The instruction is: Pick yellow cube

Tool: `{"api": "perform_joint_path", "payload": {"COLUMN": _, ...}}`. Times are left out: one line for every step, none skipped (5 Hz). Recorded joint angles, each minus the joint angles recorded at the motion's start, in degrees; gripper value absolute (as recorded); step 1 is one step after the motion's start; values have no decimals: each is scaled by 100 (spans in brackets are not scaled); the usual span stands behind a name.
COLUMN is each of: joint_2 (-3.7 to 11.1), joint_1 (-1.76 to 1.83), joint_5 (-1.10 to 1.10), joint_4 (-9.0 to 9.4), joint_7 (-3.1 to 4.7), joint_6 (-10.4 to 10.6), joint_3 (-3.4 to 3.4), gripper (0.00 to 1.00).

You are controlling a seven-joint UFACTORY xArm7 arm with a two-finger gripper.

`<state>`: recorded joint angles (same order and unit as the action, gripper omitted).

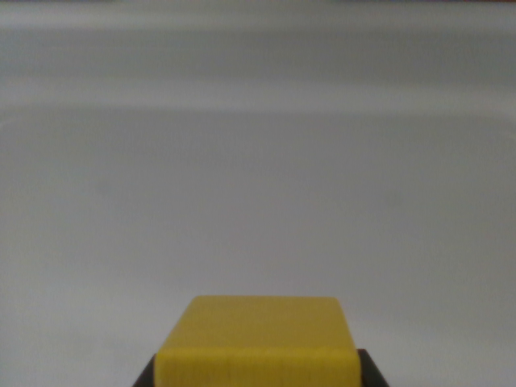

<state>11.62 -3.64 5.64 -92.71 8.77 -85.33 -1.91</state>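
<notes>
Grey tray floor is stretching away beyond the yellow cube (258, 343); the gripper (258, 372) is clamping it low, risking slippage.

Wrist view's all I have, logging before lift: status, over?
Tool shut on yellow cube, dark fingers at both sides. Grey surface beyond, nothing in the way.

The cube (258, 343) sits at the bottom middle of the wrist view, between the two fingers of the hand (258, 372), one on each side. The surface (258, 177) stretches beyond it.
</notes>
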Motion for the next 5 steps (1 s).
{"api": "perform_joint_path", "payload": {"joint_2": 0, "joint_1": 0, "joint_5": 0, "joint_4": 0, "joint_7": 0, "joint_6": 0, "joint_3": 0, "gripper": 100}}
{"api": "perform_joint_path", "payload": {"joint_2": -58, "joint_1": 0, "joint_5": -10, "joint_4": -124, "joint_7": -19, "joint_6": -182, "joint_3": -4, "gripper": 100}}
{"api": "perform_joint_path", "payload": {"joint_2": -58, "joint_1": 0, "joint_5": -10, "joint_4": -124, "joint_7": -19, "joint_6": -182, "joint_3": -4, "gripper": 100}}
{"api": "perform_joint_path", "payload": {"joint_2": -109, "joint_1": 0, "joint_5": -19, "joint_4": -230, "joint_7": -35, "joint_6": -338, "joint_3": -7, "gripper": 100}}
{"api": "perform_joint_path", "payload": {"joint_2": -109, "joint_1": 0, "joint_5": -19, "joint_4": -230, "joint_7": -35, "joint_6": -338, "joint_3": -7, "gripper": 100}}
